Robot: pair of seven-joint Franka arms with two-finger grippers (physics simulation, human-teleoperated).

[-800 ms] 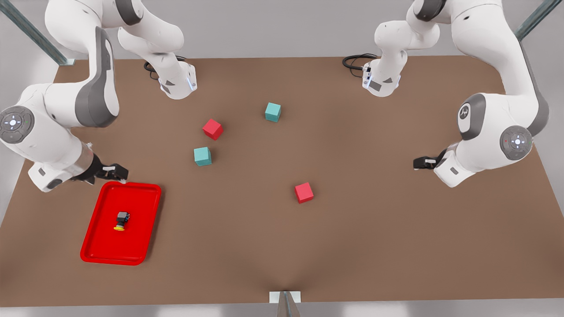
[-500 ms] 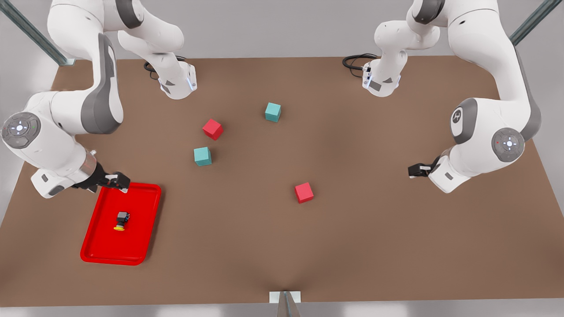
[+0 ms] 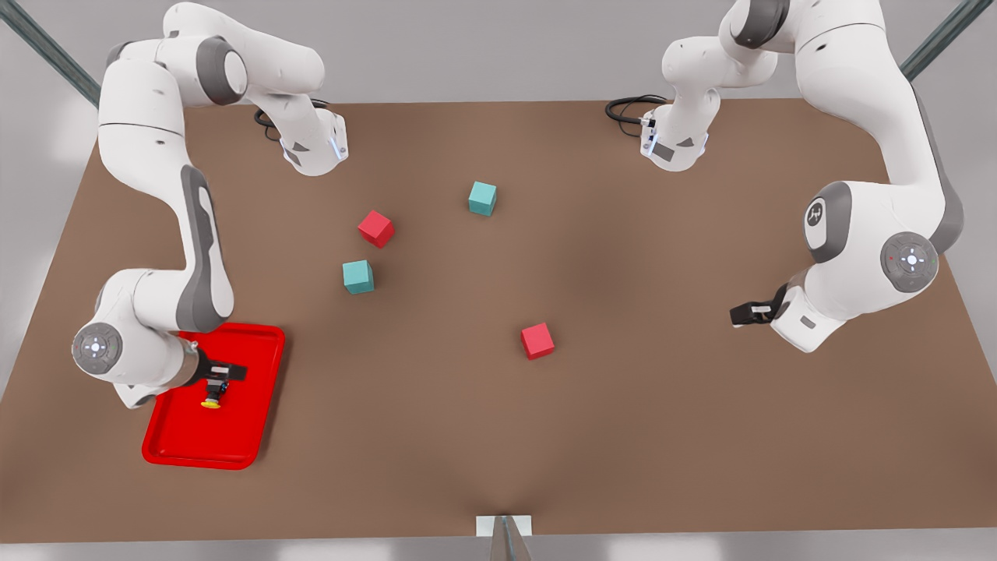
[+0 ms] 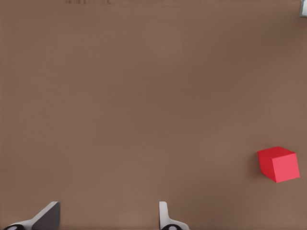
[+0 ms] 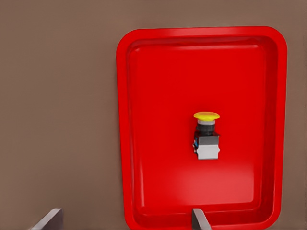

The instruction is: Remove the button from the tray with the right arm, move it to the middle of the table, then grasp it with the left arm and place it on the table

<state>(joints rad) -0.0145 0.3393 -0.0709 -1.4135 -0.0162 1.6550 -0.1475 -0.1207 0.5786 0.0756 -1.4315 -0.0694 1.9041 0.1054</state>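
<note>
The button (image 3: 212,397) lies on its side inside the tray (image 3: 257,347), its yellow cap toward the near edge of the table (image 3: 662,436) and its dark body toward the far side; in the right wrist view the button (image 5: 206,138) rests on the tray (image 5: 158,120) floor, apart from the rim on every side. The tray sits near the front view's left corner of the table. The right gripper (image 3: 226,373) hangs over the tray just above the button's body, its fingers (image 5: 199,220) spread with a wide gap and closing on nothing. The left gripper (image 3: 744,314) hovers over bare table at the front view's right, well apart from the tray, its fingers (image 4: 165,218) spread too and empty. A red cube (image 3: 537,340) lies between the two grippers, nearer the left gripper, and appears in the left wrist view as well (image 4: 278,164). Farther back stand another red cube (image 3: 376,228) and two teal cubes (image 3: 358,276) (image 3: 482,198).
</note>
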